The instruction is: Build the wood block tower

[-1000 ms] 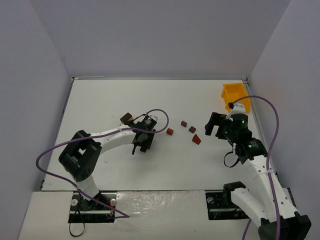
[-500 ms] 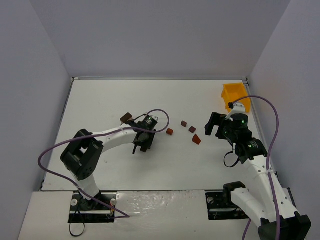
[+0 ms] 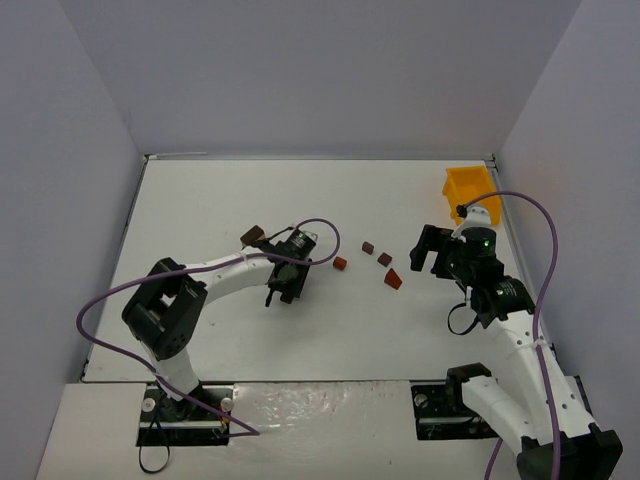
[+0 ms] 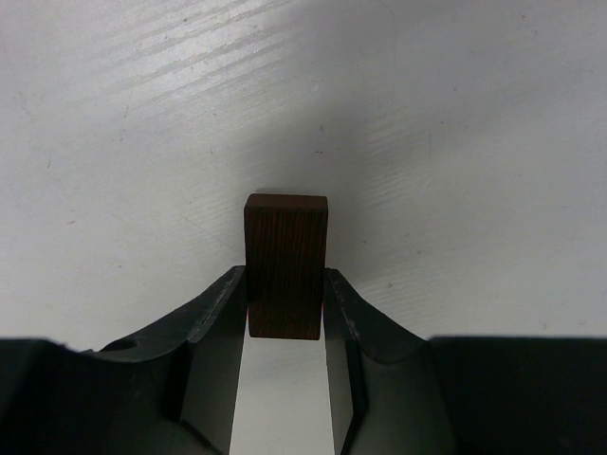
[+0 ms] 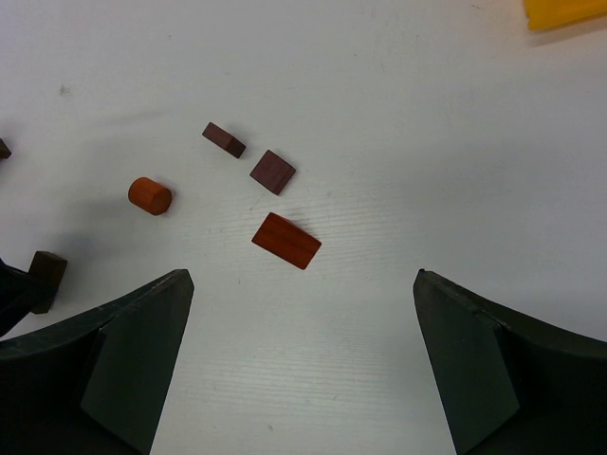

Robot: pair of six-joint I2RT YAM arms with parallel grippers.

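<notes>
Here the left gripper (image 4: 286,284) pinched a dark block (image 4: 286,237) well left of the yellow bin (image 3: 468,188), the right gripper (image 5: 302,277) gaped empty, and gripping that block squarely for stacking looked wisest.

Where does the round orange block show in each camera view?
Top external: round orange block, near the picture's centre.
Left wrist: not in it.
Right wrist: left of centre, upper half.
Shared landmark: the reddish wedge, to its lower right in both those views.
</notes>
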